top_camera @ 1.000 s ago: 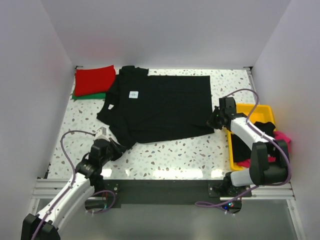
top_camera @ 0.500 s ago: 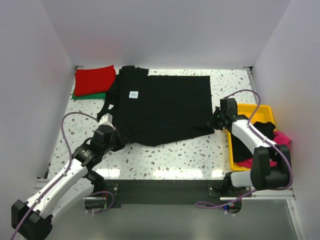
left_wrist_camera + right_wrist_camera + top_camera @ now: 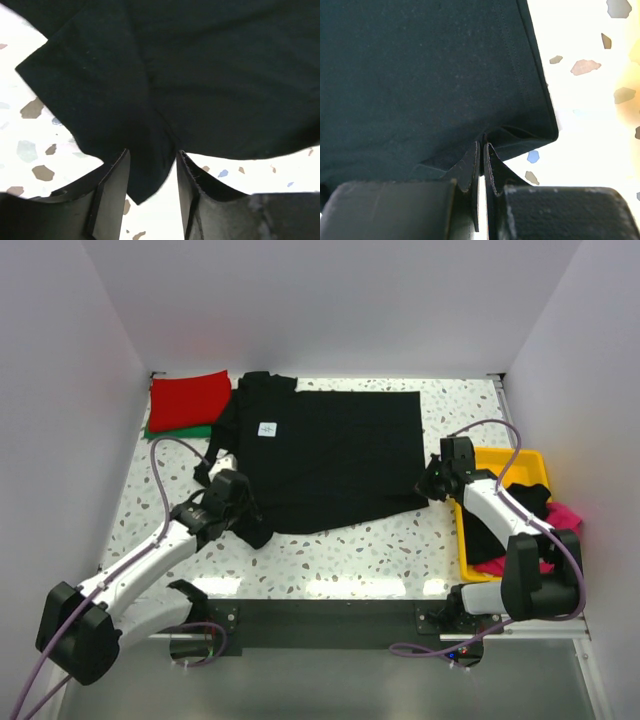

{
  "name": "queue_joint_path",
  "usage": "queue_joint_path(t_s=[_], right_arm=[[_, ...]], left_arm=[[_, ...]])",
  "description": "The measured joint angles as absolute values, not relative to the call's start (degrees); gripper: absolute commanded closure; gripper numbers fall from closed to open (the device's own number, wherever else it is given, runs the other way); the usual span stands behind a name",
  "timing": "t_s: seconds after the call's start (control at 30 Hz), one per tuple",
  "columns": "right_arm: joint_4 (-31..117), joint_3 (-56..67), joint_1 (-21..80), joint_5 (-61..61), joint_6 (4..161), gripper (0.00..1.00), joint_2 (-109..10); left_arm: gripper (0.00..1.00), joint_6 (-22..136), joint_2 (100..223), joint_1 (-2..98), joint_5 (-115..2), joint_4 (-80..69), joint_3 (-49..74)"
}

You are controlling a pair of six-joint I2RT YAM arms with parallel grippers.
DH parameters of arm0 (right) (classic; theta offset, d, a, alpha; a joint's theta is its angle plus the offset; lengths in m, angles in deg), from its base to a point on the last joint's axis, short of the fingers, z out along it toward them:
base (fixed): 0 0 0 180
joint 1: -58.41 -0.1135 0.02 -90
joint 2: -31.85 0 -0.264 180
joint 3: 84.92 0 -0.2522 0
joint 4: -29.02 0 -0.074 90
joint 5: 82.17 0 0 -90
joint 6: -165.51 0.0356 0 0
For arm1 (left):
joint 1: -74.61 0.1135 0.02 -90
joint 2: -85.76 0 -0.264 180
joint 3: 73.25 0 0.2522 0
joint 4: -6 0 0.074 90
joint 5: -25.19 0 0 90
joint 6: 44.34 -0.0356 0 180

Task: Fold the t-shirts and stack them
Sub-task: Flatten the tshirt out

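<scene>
The black t-shirt [image 3: 330, 450] with a small white neck label [image 3: 267, 428] lies spread on the table, neck to the left. My left gripper [image 3: 247, 527] is at its near left corner. In the left wrist view the gripper [image 3: 152, 170] is open, with a tip of the black cloth [image 3: 200, 75] between its fingers. My right gripper [image 3: 428, 483] is at the shirt's near right corner. In the right wrist view it [image 3: 482, 147] is shut on the shirt's hem [image 3: 420, 75]. A folded red shirt [image 3: 188, 398] lies on a green one [image 3: 175, 431] at the far left.
A yellow tray [image 3: 510, 465] stands at the right edge, holding black cloth [image 3: 490, 535] and pink cloth [image 3: 565, 515]. White walls close in the table on the left, back and right. Purple cables loop beside both arms.
My left arm has reached forward to the shirt's near left corner, and that part of the shirt has bunched inward. My right gripper has stayed clamped at the near right corner.
</scene>
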State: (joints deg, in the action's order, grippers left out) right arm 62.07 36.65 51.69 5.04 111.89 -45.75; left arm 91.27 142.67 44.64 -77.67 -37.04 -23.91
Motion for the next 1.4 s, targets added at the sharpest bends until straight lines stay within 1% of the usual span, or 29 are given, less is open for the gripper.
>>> queue_joint_path(t_s=[0.1,0.27,0.33,0.53,0.67,0.77,0.8,0.87,0.9,1.17,1.2,1.27,1.3,1.37,1.4], right_arm=[[62.28,36.65,51.69,5.02,111.76,1.00,-45.75],[62.37,36.65,51.69,3.95,111.52,1.00,-45.75],[62.39,36.65,51.69,3.68,111.50,1.00,-45.75],[62.42,36.65,51.69,3.49,111.32,1.00,-45.75],[62.46,36.65,51.69,3.31,111.08,1.00,-45.64],[62.44,36.65,51.69,3.27,110.93,1.00,-45.36],[62.44,36.65,51.69,3.20,110.87,1.00,-45.29],[62.44,36.65,51.69,3.09,110.84,1.00,-45.27],[62.44,36.65,51.69,3.05,110.82,1.00,-45.27],[62.44,36.65,51.69,2.37,110.43,1.00,-45.22],[62.44,36.65,51.69,2.31,110.41,1.00,-45.22],[62.42,36.65,51.69,2.29,110.41,1.00,-45.22],[62.42,36.65,51.69,2.29,110.41,1.00,-45.22],[62.42,36.65,51.69,2.26,110.41,1.00,-45.22],[62.42,36.65,51.69,2.26,110.41,1.00,-45.22]], left_arm=[[0.49,90.77,144.46,47.65,-78.02,-36.95,-23.91],[0.42,89.00,145.70,60.11,-77.87,-34.46,-23.91],[0.39,88.47,147.98,61.95,-77.87,-34.04,-23.50],[0.33,87.77,156.15,66.69,-77.58,-32.05,-22.97],[0.32,87.33,158.34,68.20,-77.56,-30.72,-22.97],[0.34,86.81,158.95,68.22,-76.75,-28.32,-23.21],[0.39,86.79,158.99,68.22,-76.51,-27.53,-23.39],[0.44,86.66,159.23,68.24,-75.66,-25.63,-23.78],[0.51,86.63,159.54,68.22,-75.22,-24.93,-23.89],[0.75,87.22,160.65,68.24,-73.50,-22.09,-26.75],[0.80,87.33,160.44,68.24,-73.32,-22.09,-27.32],[0.87,87.95,159.47,68.24,-73.13,-22.15,-28.26],[0.93,88.30,158.60,68.24,-73.08,-22.31,-28.79],[1.00,89.15,156.44,68.24,-73.13,-23.07,-29.70],[1.00,89.43,155.52,68.24,-73.21,-23.44,-29.94]])
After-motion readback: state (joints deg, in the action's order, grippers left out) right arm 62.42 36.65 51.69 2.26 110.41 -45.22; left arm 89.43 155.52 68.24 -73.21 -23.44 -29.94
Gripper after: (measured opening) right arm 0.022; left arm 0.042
